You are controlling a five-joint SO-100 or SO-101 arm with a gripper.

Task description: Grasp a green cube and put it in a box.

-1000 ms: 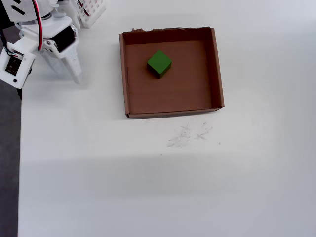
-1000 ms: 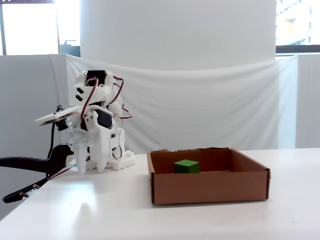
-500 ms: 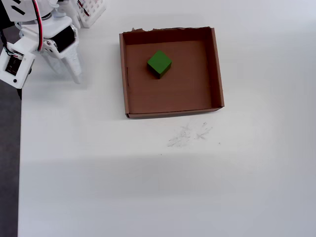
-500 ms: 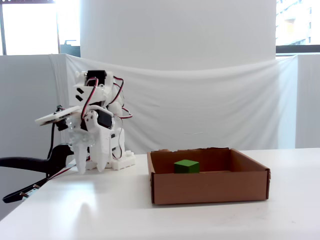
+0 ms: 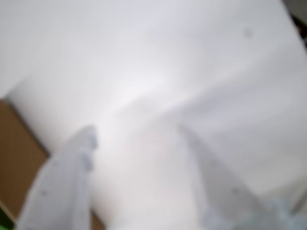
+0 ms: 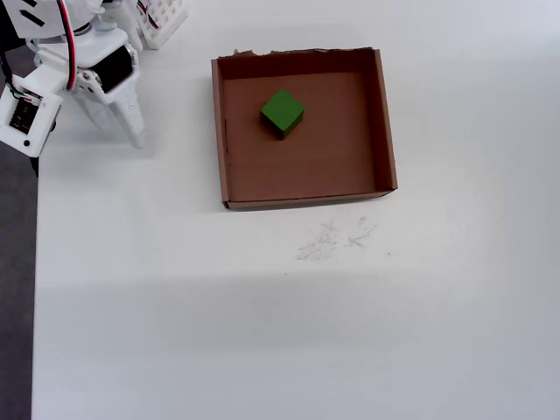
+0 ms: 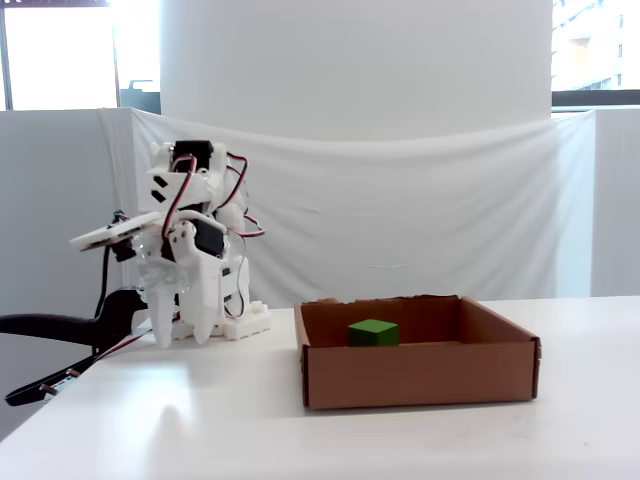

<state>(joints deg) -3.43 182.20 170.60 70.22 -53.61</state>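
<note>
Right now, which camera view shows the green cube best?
The overhead view: the green cube lies unobstructed on the floor of the box. The fixed view shows only its top above the box wall. The blurred wrist view does not show it clearly.

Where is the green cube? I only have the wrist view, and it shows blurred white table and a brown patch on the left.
Observer: The green cube lies on the floor of the box.
Operator: Is the gripper holding anything?
Observer: No. In the overhead view the gripper is left of the box, above the bare table, with nothing between its fingers.
Operator: Whereabouts in the box is the cube?
Observer: In the overhead view it sits in the upper left part of the floor, turned at an angle and clear of every wall.
</note>
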